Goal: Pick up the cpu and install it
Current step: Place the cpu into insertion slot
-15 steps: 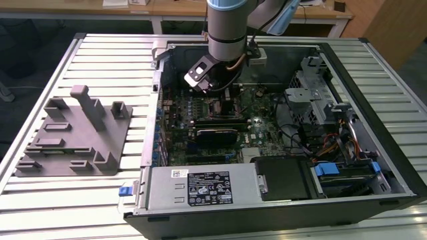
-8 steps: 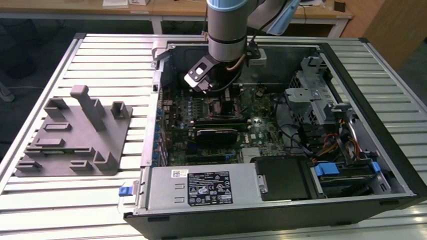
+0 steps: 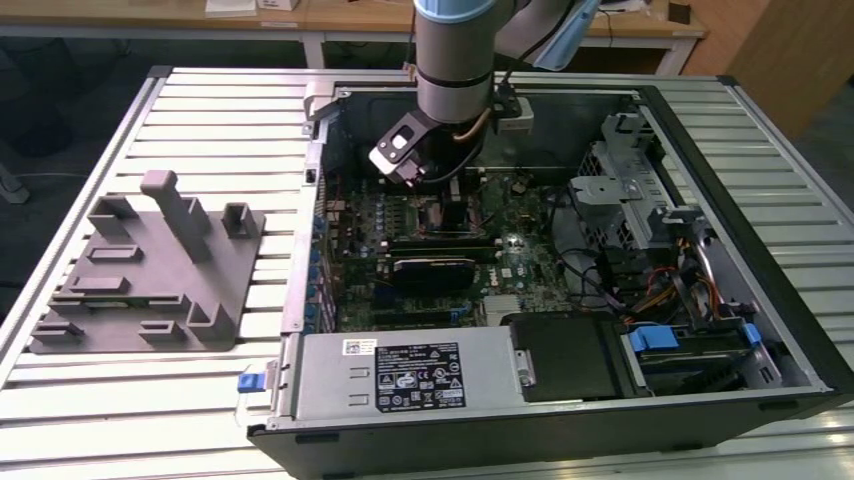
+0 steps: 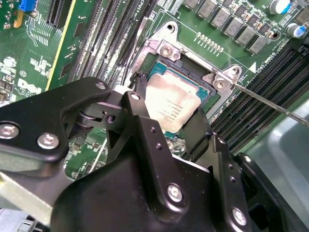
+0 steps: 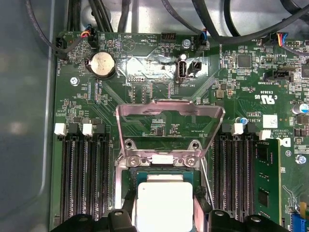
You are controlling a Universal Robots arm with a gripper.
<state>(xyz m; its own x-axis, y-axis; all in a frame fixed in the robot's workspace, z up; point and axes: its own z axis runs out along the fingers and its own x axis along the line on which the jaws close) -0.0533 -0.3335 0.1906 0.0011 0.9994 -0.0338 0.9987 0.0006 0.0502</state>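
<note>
The cpu (image 4: 173,102), a flat square chip with a silvery-beige top, sits low over the open socket (image 4: 190,72) on the green motherboard. My gripper (image 4: 166,110) has one black finger (image 4: 136,104) on each side of it, pressed against its edges. In the first wrist view the cpu (image 5: 164,205) lies between the same fingers, just below the raised metal load plate (image 5: 170,116). In the exterior view my gripper (image 3: 447,195) reaches down inside the open computer case (image 3: 727,130), over the board's upper middle.
Memory slots (image 5: 82,174) flank the socket on both sides. The thin socket lever (image 4: 270,104) sticks out to one side. A grey plastic holder with upright posts (image 3: 147,270) stands on the slatted table at the exterior view's left. Drive cages and cables (image 3: 654,260) crowd the case's right.
</note>
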